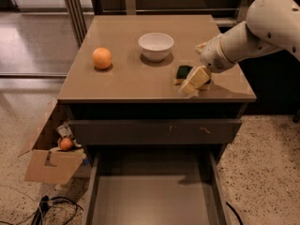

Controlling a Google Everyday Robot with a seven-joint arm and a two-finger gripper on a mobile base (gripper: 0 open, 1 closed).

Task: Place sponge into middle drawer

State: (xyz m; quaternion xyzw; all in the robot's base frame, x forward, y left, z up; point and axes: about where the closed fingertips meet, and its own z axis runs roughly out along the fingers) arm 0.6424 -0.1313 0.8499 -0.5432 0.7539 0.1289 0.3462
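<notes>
The sponge [182, 72], dark green on top with a yellow edge, lies on the cabinet top [136, 78] to the right of the white bowl. My gripper [195, 80] comes in from the right on a white arm and sits over the sponge's right half, covering it. The middle drawer [150, 198] is pulled out below, showing a plain grey floor with nothing in it.
A white bowl [156, 46] and an orange fruit [101, 58] stand on the cabinet top. The upper drawer's dark front [154, 131] is shut. A cardboard box [49, 161] with another orange and some cables lie on the floor at left.
</notes>
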